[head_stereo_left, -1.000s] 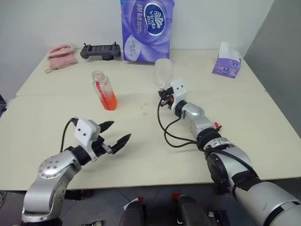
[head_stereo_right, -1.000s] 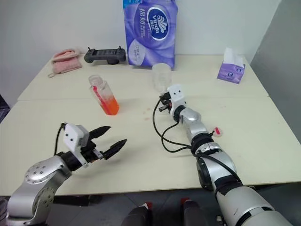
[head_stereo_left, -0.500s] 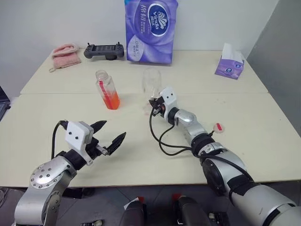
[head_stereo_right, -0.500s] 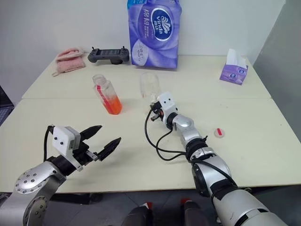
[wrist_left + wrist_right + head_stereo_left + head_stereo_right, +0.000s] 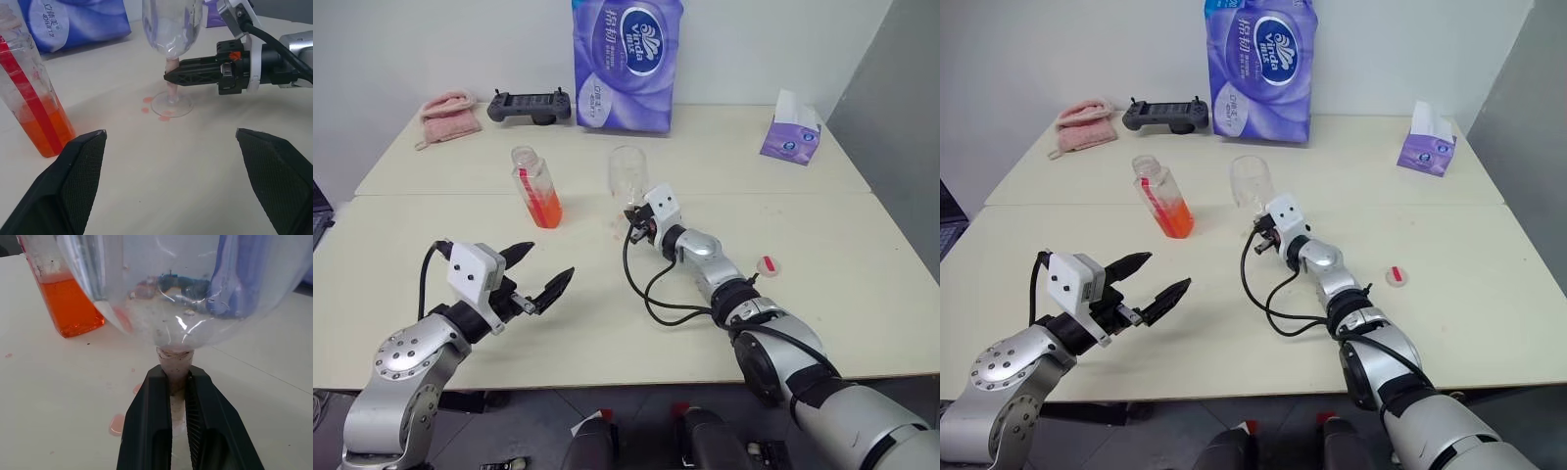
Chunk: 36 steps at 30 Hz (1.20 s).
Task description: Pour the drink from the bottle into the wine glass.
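Left eye view: tissue pack [image 5: 625,61] behind wine glass [image 5: 628,176]

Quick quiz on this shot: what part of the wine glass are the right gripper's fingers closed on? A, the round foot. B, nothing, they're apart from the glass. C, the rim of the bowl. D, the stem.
D: the right gripper has its fingers pinched on the thin stem just under the bowl of the wine glass, whose foot rests on the table.
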Each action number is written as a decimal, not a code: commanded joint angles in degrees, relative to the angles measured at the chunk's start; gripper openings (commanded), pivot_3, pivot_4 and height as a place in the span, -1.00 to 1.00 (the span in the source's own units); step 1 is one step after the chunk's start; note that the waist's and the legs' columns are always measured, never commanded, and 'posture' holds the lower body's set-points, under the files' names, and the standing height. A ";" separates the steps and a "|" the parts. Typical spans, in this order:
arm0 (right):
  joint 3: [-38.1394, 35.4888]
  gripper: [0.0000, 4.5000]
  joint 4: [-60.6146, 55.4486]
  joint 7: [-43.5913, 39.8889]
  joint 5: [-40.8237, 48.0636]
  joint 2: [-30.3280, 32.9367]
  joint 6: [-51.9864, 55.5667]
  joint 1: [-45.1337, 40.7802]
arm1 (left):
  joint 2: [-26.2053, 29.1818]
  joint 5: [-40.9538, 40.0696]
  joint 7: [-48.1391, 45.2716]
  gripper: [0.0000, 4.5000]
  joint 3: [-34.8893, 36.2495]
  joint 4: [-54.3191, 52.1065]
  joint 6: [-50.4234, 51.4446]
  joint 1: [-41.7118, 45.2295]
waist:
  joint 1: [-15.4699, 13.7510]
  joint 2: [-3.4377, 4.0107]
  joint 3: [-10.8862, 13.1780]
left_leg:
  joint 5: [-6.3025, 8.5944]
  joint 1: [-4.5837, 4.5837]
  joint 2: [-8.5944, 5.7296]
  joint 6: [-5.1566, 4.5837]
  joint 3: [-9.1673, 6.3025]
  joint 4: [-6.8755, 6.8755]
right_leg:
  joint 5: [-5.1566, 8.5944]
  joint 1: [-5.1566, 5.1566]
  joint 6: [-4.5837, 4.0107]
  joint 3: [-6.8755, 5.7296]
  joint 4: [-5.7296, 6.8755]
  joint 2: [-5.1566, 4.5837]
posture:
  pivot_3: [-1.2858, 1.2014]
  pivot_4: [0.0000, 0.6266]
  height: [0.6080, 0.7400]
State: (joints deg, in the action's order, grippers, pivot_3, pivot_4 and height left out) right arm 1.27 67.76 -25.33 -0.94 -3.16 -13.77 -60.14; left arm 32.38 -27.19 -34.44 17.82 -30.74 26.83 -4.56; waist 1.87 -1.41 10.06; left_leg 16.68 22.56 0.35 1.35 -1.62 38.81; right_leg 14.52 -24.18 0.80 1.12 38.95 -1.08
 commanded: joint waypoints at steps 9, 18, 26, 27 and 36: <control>-0.38 -0.96 0.30 0.74 0.01 -1.47 -1.84 -3.18 | 0.49 -0.51 1.65 1.00 -0.06 -2.25 0.80 1.45 | 0.00 0.00 0.00 | 0.00 0.00 0.00 -0.01 -0.01 0.00 | 0.00 0.00 0.00 -0.01 0.00 0.00 | 0.03 -0.52 1.00; 0.59 -0.96 2.58 2.63 -2.06 -1.59 -1.58 -2.79 | 0.51 -1.03 2.65 1.00 -0.33 -3.28 1.69 1.13 | 0.00 0.00 0.00 | 0.00 0.00 0.00 0.00 -0.01 -0.01 | 0.00 0.00 0.00 0.00 0.00 0.00 | 0.03 -0.52 1.00; -0.24 -0.96 3.16 4.19 -2.27 -1.62 -0.59 -3.13 | 0.80 -1.51 2.58 1.00 -0.24 -2.84 1.66 1.39 | -0.01 0.00 0.00 | 0.00 -0.01 0.00 0.00 -0.02 -0.01 | 0.00 0.01 0.00 -0.01 0.00 0.00 | 0.03 -0.52 1.00; -0.29 -0.96 3.21 4.25 -2.23 -1.59 -0.49 -3.13 | 0.80 -1.50 2.59 1.00 -0.28 -2.80 1.63 1.40 | -0.02 0.00 0.00 | 0.00 -0.01 0.00 0.00 -0.02 -0.01 | 0.00 0.01 0.00 -0.01 0.00 0.00 | 0.03 -0.52 1.00; -0.63 0.07 3.19 3.39 -2.08 -1.32 -0.16 -2.61 | 0.65 -1.18 2.69 1.00 -1.13 -2.15 1.60 2.36 | -0.01 0.00 0.00 | 0.00 -0.01 0.00 0.00 -0.01 0.00 | 0.00 0.01 0.00 -0.01 -0.01 0.00 | 0.03 -0.52 1.00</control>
State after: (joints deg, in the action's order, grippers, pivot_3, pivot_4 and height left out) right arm 1.24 70.98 -21.99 -3.28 -4.63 -13.34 -61.87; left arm 32.41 -28.02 -31.94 16.56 -31.49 28.71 -2.92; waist 1.85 -1.41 10.06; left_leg 16.68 22.55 0.35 1.35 -1.63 38.80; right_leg 14.53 -24.16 0.80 1.11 38.94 -1.08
